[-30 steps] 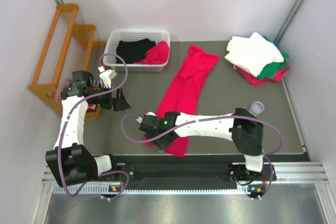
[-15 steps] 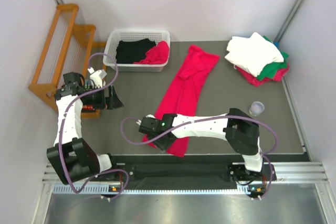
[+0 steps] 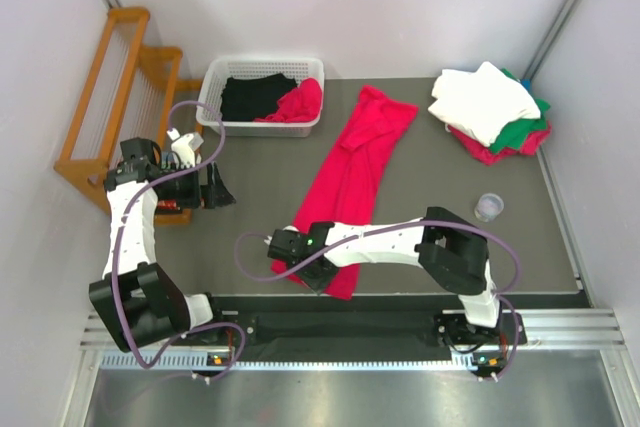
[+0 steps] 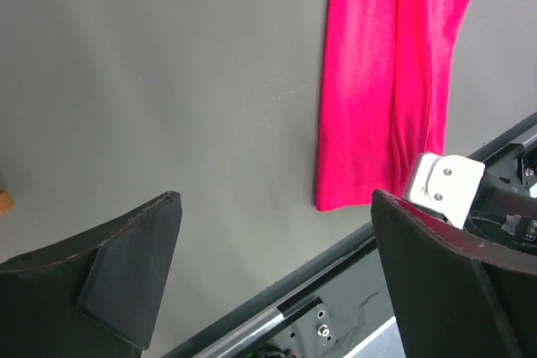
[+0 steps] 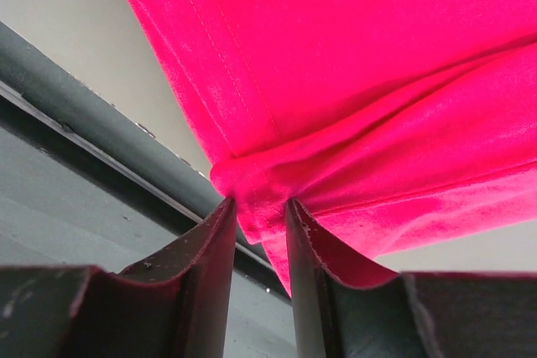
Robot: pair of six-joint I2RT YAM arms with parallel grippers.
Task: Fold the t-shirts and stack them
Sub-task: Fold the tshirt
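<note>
A crimson-red t-shirt (image 3: 355,162) lies stretched in a long strip from the table's middle back to its near edge. My right gripper (image 3: 300,269) is at the shirt's near hem. In the right wrist view its jaws (image 5: 260,207) pinch a bunched fold of the red hem (image 5: 352,64). My left gripper (image 3: 222,192) hovers over the table's left side, open and holding nothing. In the left wrist view the fingers (image 4: 275,207) stand wide apart, and the red t-shirt (image 4: 377,81) lies to the right. Folded t-shirts (image 3: 488,112), white over green and red, are stacked at the back right.
A white lattice basket (image 3: 262,128) at the back left holds a black tee and a red tee. A small clear cup (image 3: 488,207) stands near the right edge. A wooden rack (image 3: 105,97) stands left of the table. The table's dark front rail (image 4: 252,312) runs just below the shirt's hem.
The right gripper's jaws have narrowed onto the shirt's near hem. The left arm swung a little to the left, then stayed still.
</note>
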